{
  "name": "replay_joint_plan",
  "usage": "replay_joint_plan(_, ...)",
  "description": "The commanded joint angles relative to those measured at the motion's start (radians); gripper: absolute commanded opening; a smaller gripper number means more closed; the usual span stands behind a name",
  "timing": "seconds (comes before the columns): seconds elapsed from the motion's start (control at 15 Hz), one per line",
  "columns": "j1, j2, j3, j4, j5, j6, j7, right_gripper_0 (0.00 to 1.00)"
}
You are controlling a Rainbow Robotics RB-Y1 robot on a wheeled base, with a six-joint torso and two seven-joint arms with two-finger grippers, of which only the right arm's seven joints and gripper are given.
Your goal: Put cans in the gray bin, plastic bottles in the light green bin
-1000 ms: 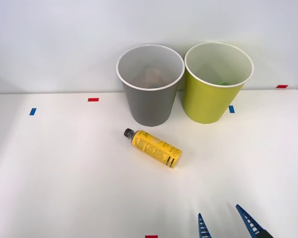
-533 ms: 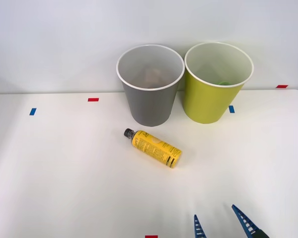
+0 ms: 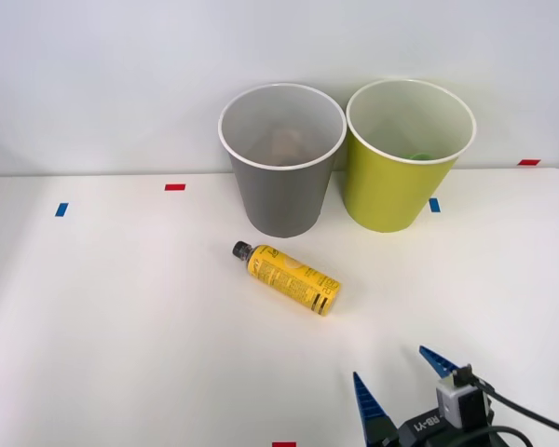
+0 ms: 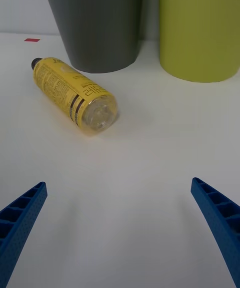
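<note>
A small yellow plastic bottle with a black cap lies on its side on the white table, cap toward the far left, base toward me. In the right wrist view the bottle lies ahead of the fingers, base facing the camera. Behind it stand the gray bin and, to its right, the light green bin, both upright. My right gripper hovers open near the table's front edge, right of the bottle and apart from it, with nothing between its blue fingers.
Small red tape marks and blue tape marks lie on the white table. Something green rests inside the light green bin. A white wall stands close behind the bins.
My right gripper has come forward and slightly left into the front view, so its body and cable now show. The bottle and both bins have stayed put.
</note>
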Motion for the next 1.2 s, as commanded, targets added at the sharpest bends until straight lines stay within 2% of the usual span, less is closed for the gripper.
replay_joint_plan(0.07, -0.159, -0.125, 0.061, -0.082, -0.081, 0.155, -0.078, 1.00)
replay_joint_plan(0.33, -0.357, -0.182, 0.083, -0.085, -0.106, 0.322, -0.092, 1.00)
replay_joint_plan(0.53, -0.486, -0.204, 0.094, -0.097, -0.184, 0.481, -0.099, 1.00)
replay_joint_plan(0.8, -0.662, -0.190, 0.130, -0.135, -0.233, 0.754, -0.101, 1.00)
replay_joint_plan(1.0, -0.777, -0.173, 0.164, -0.135, -0.267, 0.879, -0.093, 1.00)
replay_joint_plan(1.2, -0.883, -0.165, 0.176, -0.135, -0.348, 1.001, -0.086, 1.00)
